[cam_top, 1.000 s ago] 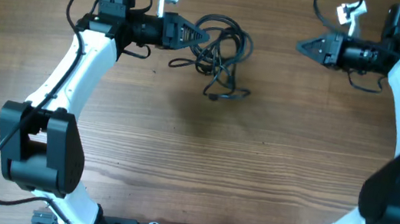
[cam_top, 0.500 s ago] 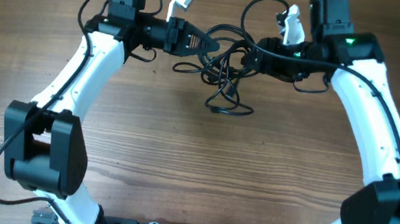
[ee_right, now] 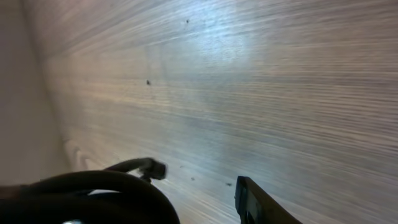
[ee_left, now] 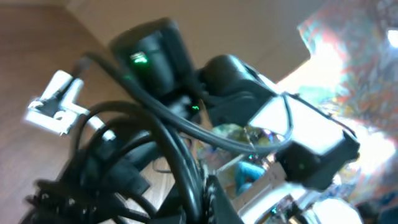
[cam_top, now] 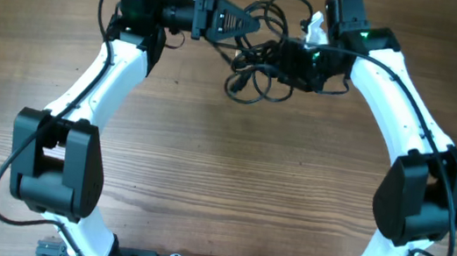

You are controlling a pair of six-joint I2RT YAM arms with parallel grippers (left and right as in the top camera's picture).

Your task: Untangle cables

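Cables: thin black flexible cables (cam_top: 260,57) with small plug ends, bunched in a tight tangle of crossing loops. One looser loop sags toward the near side, and a small plug (cam_top: 236,83) sits at its left.
Cable location: at the far middle of the brown wood-grain table (cam_top: 223,171), directly between the two gripper tips. From above it is unclear whether the bunch rests on the wood or hangs above it.
Left arm: white with black joints. It rises from the near edge, bends at the elbow and reaches to the far side, with the wrist turned so the left gripper (cam_top: 244,26) points right and lies level.
Left fingers: drawn together to a narrow tip, pinching a strand at the upper left of the tangle.
Left wrist view: blurred thick cords (ee_left: 180,155) fill the foreground. One runs down beside a dark finger (ee_left: 221,202) at the bottom edge, and the other arm's black wrist with a green light (ee_left: 137,59) sits just behind.
Right arm: arches up from the near right and curls inward. The right gripper (cam_top: 280,60) points left, pushed into the right side of the bunch.
Right fingers: hidden among the cords from above, so I cannot tell if they are spread or closed.
Right wrist view: one dark finger (ee_right: 255,202) shows at the bottom edge. A curved cord (ee_right: 106,183) lies apart from it at lower left, above bare wood.
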